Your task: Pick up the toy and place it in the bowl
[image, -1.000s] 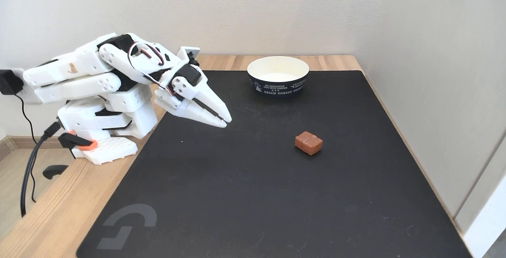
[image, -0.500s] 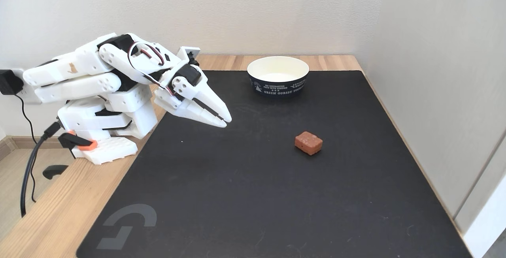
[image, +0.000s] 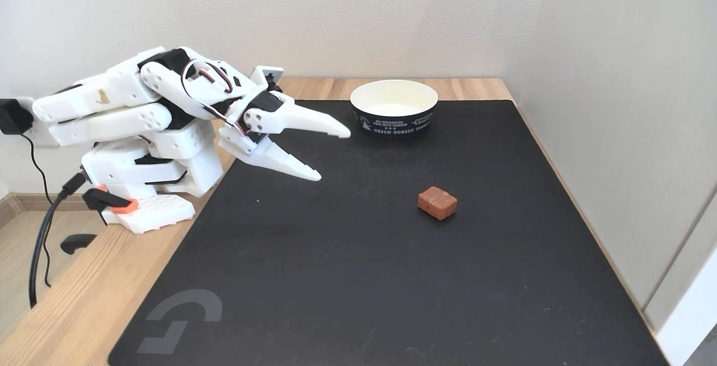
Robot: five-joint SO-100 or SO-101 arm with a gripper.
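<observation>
In the fixed view, the white gripper hangs above the left part of the black mat with its two fingers spread wide apart, and it holds nothing. The toy lies on the mat, well apart from the gripper, to its right. The bowl stands upright at the far edge of the mat, behind the toy.

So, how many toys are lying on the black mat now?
1. The toy lies on the black mat, right of centre in the fixed view, in front of the bowl and apart from the open gripper. The bowl looks empty.
</observation>
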